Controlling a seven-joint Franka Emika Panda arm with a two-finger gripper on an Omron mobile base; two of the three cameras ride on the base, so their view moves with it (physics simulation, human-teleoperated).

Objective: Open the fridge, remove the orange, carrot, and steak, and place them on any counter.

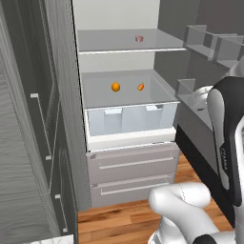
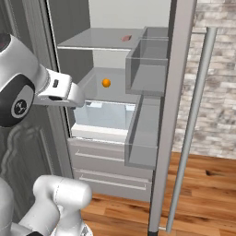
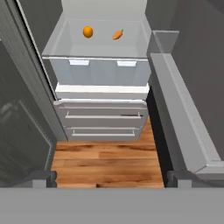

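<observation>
- The gripper (image 3: 109, 178) is seen in the hand view with its two dark finger tips spread wide at the bottom corners and nothing between them; it is held well back from the fridge (image 1: 128, 164), above the wooden floor (image 3: 103, 164).
- The fridge door (image 2: 173, 115) is found swung fully open, with its bins (image 2: 145, 69) and long bar handle (image 2: 196, 120) shown in the right base view, so the opening step is judged done and the removal of the first item is judged to be the step in hand.
- The two closed drawers (image 1: 133, 174) are seen at the bottom of the fridge, and above them the pale crisper front (image 1: 128, 119).
- On the middle shelf (image 1: 95, 95), the orange (image 1: 116, 86) is seen near the centre, towards the rear edge (resting free, touched by nothing).
- The carrot (image 1: 140, 86) is seen on the same shelf, to the right of the orange and apart from it, nearer the right wall.
- On the upper shelf (image 1: 100, 43), the steak (image 1: 138, 38) is seen towards the rear right (small and somewhat indistinct).
- None of the three has yet been taken out.
- For the next move, the open fingers would need to be carried forward and up over the crisper front to the middle shelf, and brought either side of the orange, without brushing the carrot (a round fruit may roll if nudged).
</observation>
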